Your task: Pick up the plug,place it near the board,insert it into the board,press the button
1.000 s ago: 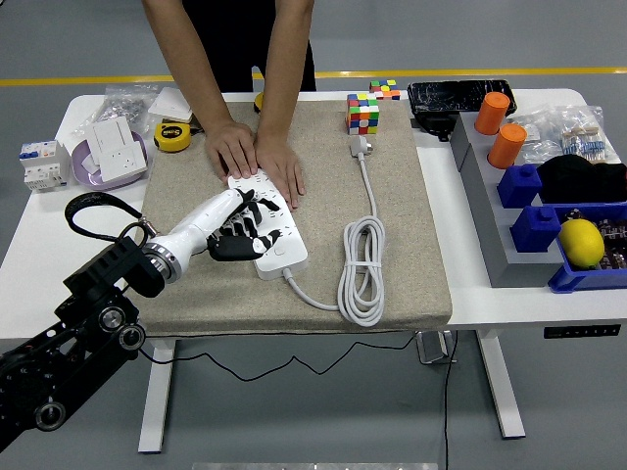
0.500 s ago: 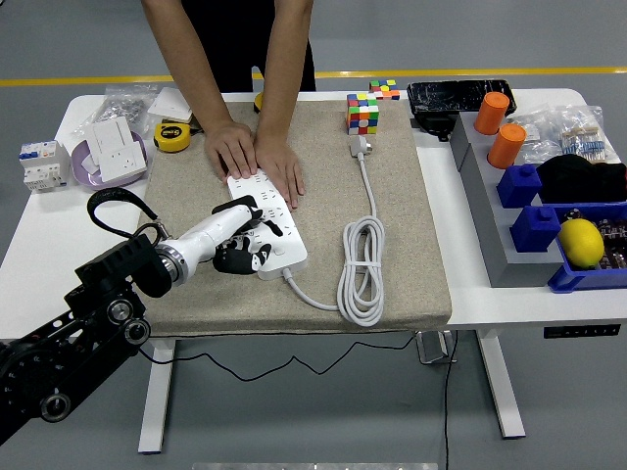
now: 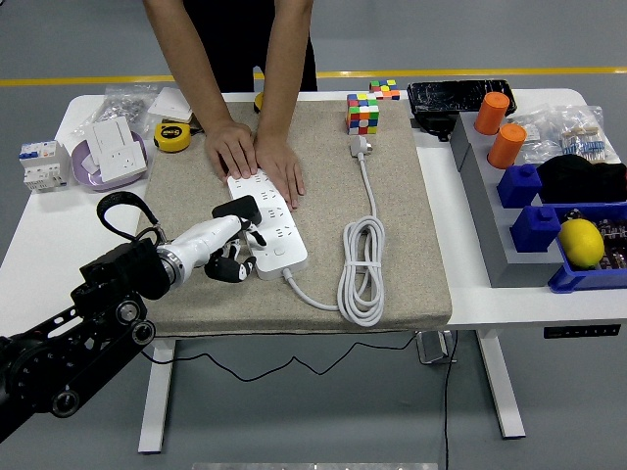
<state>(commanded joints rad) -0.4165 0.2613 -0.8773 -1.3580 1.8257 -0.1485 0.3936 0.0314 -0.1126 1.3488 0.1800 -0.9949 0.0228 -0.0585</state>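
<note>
Head view, left hand [image 3: 233,247] curled at board [image 3: 269,230] edge, grasp unclear, person's hands [image 3: 257,157] covering board's far end

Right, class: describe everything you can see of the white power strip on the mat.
The power strip is a long white plastic block with rows of sockets, lying flat and slanted on the beige mat. A person's hands press its far end; the robot's left hand sits at its near left edge. Its white cable loops rightward.

board [image 3: 269,230]: glossy white plastic | mat [image 3: 392,245]: rough beige cloth | table [image 3: 39,235]: smooth white
</note>
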